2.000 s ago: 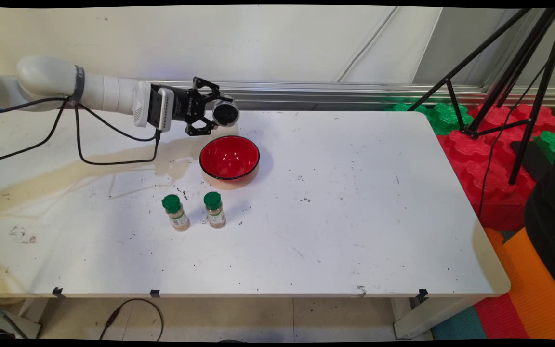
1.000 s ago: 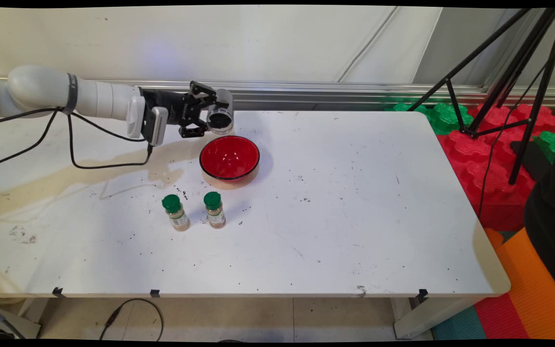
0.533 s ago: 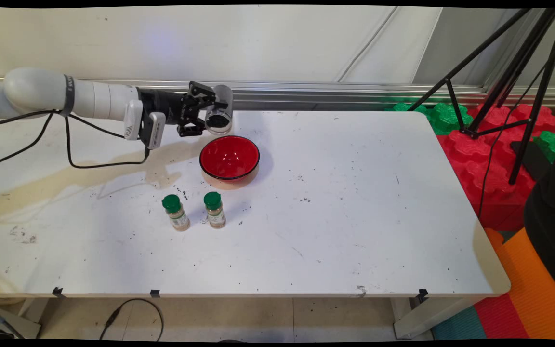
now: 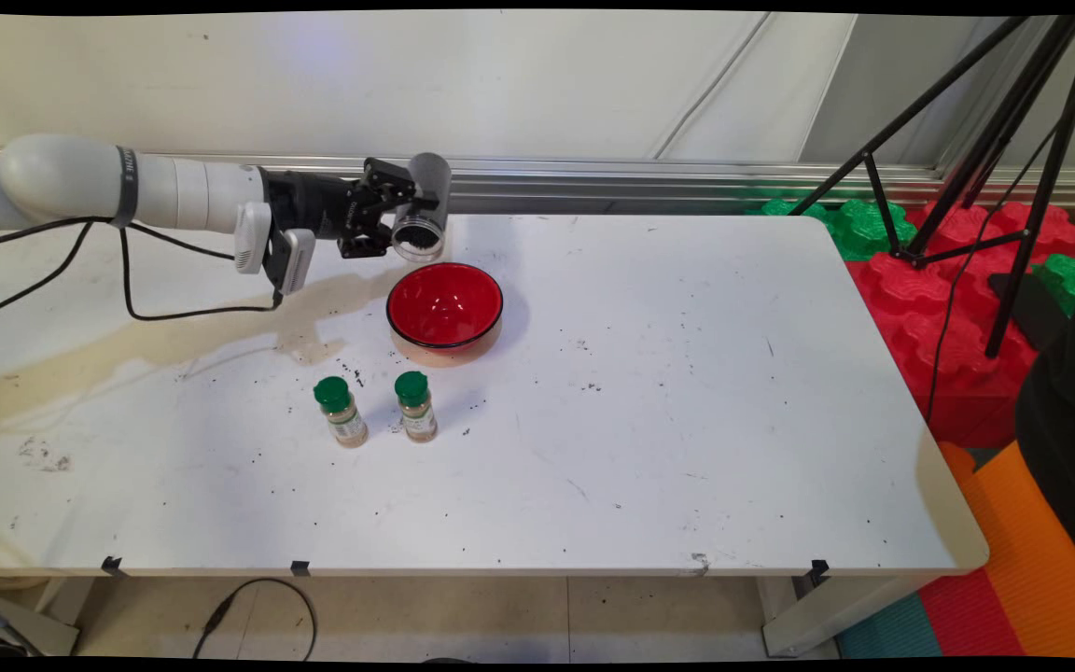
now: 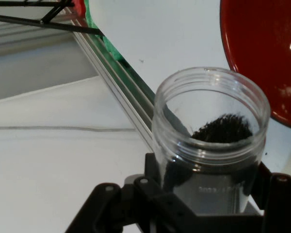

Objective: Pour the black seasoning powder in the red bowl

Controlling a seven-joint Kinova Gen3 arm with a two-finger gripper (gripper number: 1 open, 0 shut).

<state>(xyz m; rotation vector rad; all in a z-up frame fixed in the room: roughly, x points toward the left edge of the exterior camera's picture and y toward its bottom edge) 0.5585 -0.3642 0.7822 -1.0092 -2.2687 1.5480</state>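
Up off the white table (image 4: pixel 687 392), the black end effector (image 4: pixel 395 217) pinches a clear plastic jar of dark bits (image 4: pixel 423 213), tipped on its side. Its open mouth points down toward the round red bowl (image 4: pixel 444 306), just below and a little to the right.

Faint pale digits are printed low on the wall of the clear plastic screw-top jar (image 5: pixel 211 145) with dark flakes inside; they seem to begin "2023", and the rest cannot be read. The paper labels on the two small green-capped spice bottles (image 4: pixel 341 411) carry print too small to make out.
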